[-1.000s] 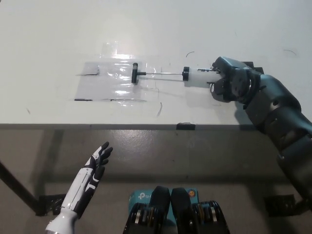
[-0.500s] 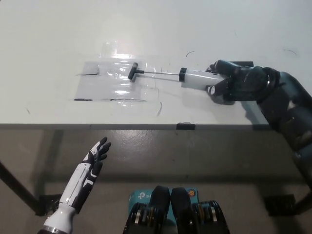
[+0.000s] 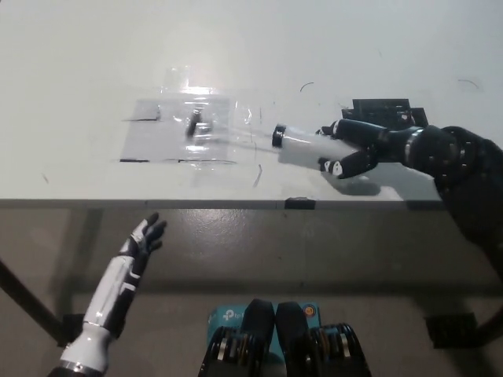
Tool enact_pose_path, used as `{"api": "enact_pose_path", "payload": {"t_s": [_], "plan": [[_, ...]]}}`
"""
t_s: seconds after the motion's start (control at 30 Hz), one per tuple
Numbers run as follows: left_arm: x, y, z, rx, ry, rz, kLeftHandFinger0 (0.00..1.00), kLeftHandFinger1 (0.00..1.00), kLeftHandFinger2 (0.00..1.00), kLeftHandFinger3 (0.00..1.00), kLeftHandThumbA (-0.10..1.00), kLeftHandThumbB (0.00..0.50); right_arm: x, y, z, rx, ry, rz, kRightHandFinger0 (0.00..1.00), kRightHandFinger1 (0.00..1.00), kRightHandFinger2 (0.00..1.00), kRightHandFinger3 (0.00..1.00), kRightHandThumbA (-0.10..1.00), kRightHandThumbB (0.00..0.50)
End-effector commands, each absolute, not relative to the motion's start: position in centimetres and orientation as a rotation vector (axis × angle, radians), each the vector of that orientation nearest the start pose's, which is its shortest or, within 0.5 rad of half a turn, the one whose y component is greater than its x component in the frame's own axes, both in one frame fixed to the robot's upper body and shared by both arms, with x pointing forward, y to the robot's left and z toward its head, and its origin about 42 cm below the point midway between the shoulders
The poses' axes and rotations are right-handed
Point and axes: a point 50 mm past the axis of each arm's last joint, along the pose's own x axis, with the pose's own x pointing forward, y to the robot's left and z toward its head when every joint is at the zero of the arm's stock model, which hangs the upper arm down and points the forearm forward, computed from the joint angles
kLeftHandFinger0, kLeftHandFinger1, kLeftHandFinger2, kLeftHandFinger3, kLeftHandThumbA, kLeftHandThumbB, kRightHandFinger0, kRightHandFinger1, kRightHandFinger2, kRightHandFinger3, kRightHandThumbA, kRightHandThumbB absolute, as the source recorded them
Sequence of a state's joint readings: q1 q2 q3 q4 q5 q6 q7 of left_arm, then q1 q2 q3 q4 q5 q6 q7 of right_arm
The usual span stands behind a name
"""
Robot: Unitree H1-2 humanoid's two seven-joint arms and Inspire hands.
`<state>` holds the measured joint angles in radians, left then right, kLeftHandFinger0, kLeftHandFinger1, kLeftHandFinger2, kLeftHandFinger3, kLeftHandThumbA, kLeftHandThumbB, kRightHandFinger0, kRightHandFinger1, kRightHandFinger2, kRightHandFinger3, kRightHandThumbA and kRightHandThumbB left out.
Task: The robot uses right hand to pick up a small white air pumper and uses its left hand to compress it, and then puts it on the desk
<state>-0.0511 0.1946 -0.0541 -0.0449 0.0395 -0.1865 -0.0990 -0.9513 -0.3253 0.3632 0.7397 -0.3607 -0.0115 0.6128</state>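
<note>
- While its fingers stay spread and empty, the white left hand (image 3: pixel 134 247) hangs below the counter (image 3: pixel 78 63) edge.
- Farther up, the black right hand (image 3: pixel 369 145) grasps the white air pumper (image 3: pixel 302 143) by its barrel.
- Beyond that hand's fingertips, the pumper's rod and black handle (image 3: pixel 194 124) reach over a clear plastic sheet (image 3: pixel 157 137).

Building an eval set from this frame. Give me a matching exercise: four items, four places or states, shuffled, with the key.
Items:
1. air pumper
2. left hand
3. right hand
4. clear plastic sheet

Places or states:
A. taped flat on the desk
B. open, below the desk edge at lower left
C. white barrel gripped, black T-handle out to the left
D. black, fingers closed around the barrel

Pairs: 1-C, 2-B, 3-D, 4-A
</note>
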Motion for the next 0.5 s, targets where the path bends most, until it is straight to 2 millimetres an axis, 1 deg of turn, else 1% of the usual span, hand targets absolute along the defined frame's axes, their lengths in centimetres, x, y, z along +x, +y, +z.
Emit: {"api": "enact_pose_path", "payload": {"t_s": [0.0, 0.03, 0.1, 0.13, 0.2, 0.3, 0.33, 0.4, 0.43, 0.47], "plan": [[30.2, 25.1, 16.2, 0.185, -0.374, -0.138, 1.0, 1.0, 1.0, 1.0, 1.0, 0.13, 52.5, -20.4, 29.3, -0.957, 0.049, 0.828, 0.0, 0.33, 0.59, 0.71, -0.1, 0.157], [30.4, 25.3, 16.4, 0.183, -0.377, -0.13, 1.0, 1.0, 1.0, 1.0, 1.0, 0.129, 52.4, -20.5, 29.4, -0.949, 0.051, 0.831, 0.0, 0.34, 0.59, 0.71, -0.1, 0.156], [30.3, 25.6, 16.8, 0.189, -0.385, -0.111, 1.0, 1.0, 1.0, 1.0, 1.0, 0.111, 52.0, -20.9, 29.2, -0.923, 0.066, 0.838, 0.0, 0.39, 0.64, 0.78, -0.1, 0.147], [30.3, 25.7, 17.1, 0.177, -0.397, -0.098, 1.0, 1.0, 1.0, 1.0, 1.0, 0.099, 51.8, -21.2, 29.1, -0.922, 0.064, 0.837, 0.01, 0.39, 0.63, 0.77, -0.1, 0.145], [30.4, 26.0, 17.7, 0.171, -0.417, -0.068, 1.0, 1.0, 1.0, 1.0, 1.0, 0.091, 51.3, -21.7, 29.1, -0.903, 0.061, 0.844, 0.02, 0.4, 0.63, 0.75, -0.1, 0.147], [30.6, 26.4, 18.3, 0.17, -0.435, -0.016, 1.0, 1.0, 1.0, 1.0, 1.0, 0.101, 50.6, -22.3, 29.3, -0.868, 0.052, 0.856, 0.03, 0.41, 0.63, 0.71, -0.1, 0.158], [30.7, 26.8, 18.6, 0.191, -0.465, 0.007, 1.0, 1.0, 1.0, 1.0, 1.0, 0.118, 50.1, -22.5, 29.7, -0.864, 0.058, 0.851, 0.03, 0.41, 0.63, 0.71, -0.1, 0.155], [31.3, 27.6, 19.5, 0.191, -0.508, 0.039, 1.0, 1.0, 1.0, 1.0, 1.0, 0.146, 49.5, -23.0, 29.9, -0.814, 0.061, 0.868, 0.0, 0.39, 0.63, 0.68, -0.1, 0.151], [31.4, 27.8, 19.9, 0.183, -0.52, 0.052, 1.0, 1.0, 1.0, 1.0, 1.0, 0.139, 49.1, -23.1, 29.9, -0.811, 0.068, 0.867, 0.0, 0.39, 0.65, 0.67, -0.1, 0.154], [31.5, 28.0, 20.4, 0.175, -0.534, 0.063, 1.0, 1.0, 1.0, 1.0, 1.0, 0.127, 48.7, -23.2, 30.0, -0.815, 0.065, 0.872, 0.0, 0.38, 0.66, 0.67, -0.1, 0.15]]}}
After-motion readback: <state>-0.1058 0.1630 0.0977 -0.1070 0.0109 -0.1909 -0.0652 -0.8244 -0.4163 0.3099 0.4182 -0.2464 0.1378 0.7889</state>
